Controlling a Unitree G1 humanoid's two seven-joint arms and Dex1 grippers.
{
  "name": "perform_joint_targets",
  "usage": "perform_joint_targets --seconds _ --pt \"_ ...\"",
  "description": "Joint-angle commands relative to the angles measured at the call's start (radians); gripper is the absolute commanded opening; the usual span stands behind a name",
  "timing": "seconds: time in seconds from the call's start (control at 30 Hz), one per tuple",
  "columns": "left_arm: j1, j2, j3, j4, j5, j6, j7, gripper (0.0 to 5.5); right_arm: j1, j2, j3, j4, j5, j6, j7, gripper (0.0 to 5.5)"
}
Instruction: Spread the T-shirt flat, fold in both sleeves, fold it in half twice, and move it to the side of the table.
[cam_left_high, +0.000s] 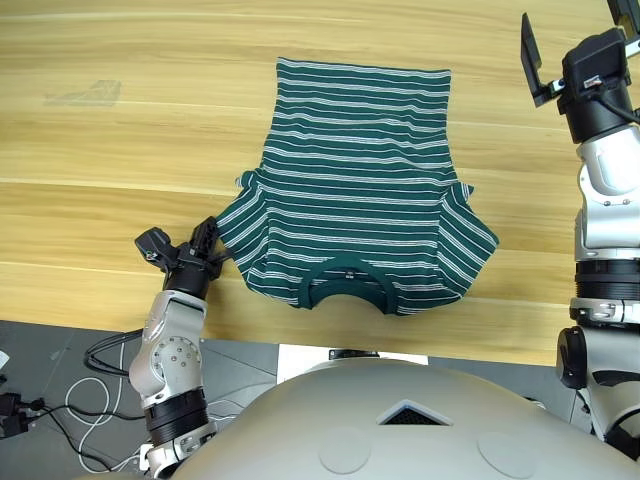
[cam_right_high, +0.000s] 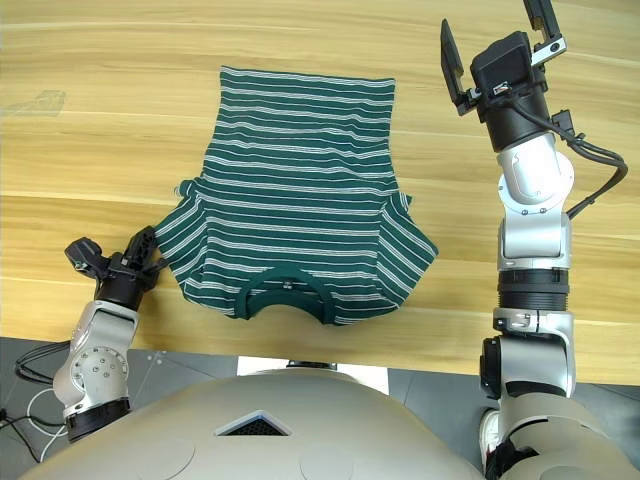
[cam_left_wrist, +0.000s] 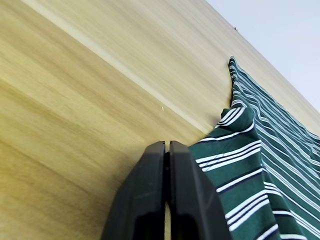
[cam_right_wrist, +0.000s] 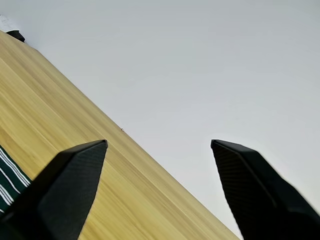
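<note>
Where the shirt (cam_left_high: 355, 190) lies: near the middle of the table (cam_left_high: 120, 150), close to its near edge, green with thin white stripes.
Lie: mostly flat, collar (cam_left_high: 347, 272) toward the robot, hem at the far end.
Sleeves: both stick out to the sides, not folded in; small puckers of cloth show where each meets the body.
Left gripper (cam_left_high: 210, 235): low at the table, at the outer edge of the left sleeve (cam_left_high: 238, 222); fingers (cam_left_wrist: 150, 180) pressed together, the sleeve touching one of them; whether any cloth is pinched between them cannot be told.
Right gripper (cam_right_high: 492, 28): raised over the table's far right, well apart from the shirt, fingers spread wide with nothing between them.
Floor: cables (cam_left_high: 100, 350) lie below the table's near edge on the left.
</note>
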Motion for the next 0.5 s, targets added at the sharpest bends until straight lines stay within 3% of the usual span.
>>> perform_joint_targets --seconds 0.03,0.5 --pt "0.02 -0.006 -0.011 0.04 0.034 0.038 0.021 0.02 -0.012 0.005 0.006 0.009 -0.005 -0.002 0.005 3.85" --pt "0.032 -0.018 -0.028 -0.003 0.053 0.004 0.021 0.02 -0.006 0.012 0.008 0.009 -0.006 -0.003 0.005 3.85"
